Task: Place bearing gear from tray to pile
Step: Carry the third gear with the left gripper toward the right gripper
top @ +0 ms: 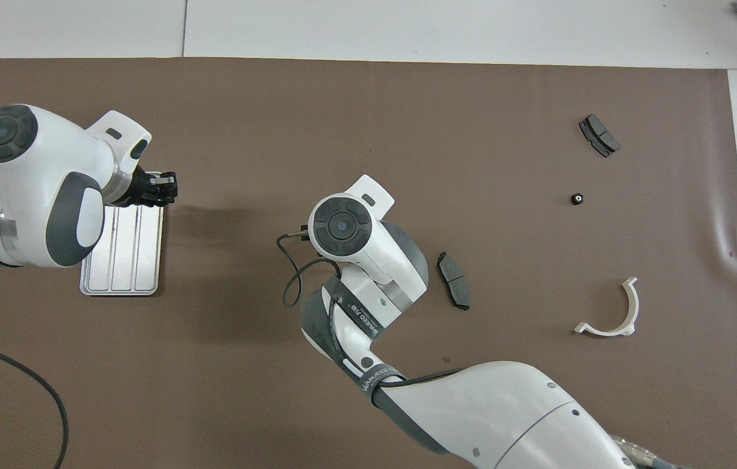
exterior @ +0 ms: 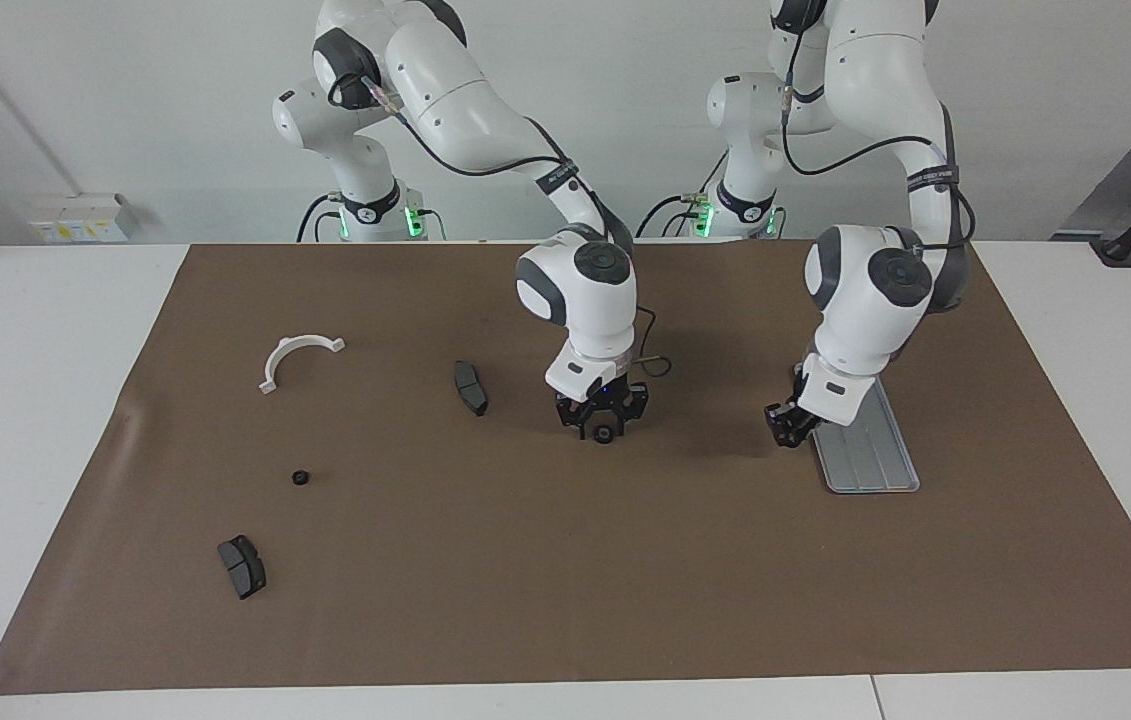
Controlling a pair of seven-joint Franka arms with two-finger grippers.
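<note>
Risk: the gear [exterior: 603, 434] is small and round, so an off-centre squeeze by the right claw [exterior: 602, 425] could flick it away across the worktop [exterior: 565, 600] or let it drop short of the pile, where the white bracket [exterior: 297, 358] and a second gear [exterior: 300, 477] lie. The gear sits mid-worktop, well apart from the tray [exterior: 875, 460], directly under the right claw and between its tips; whether they already pinch it I cannot tell. The left claw [exterior: 787, 428] hangs just beside the tray's edge; spread or pressed together, cannot tell.
</note>
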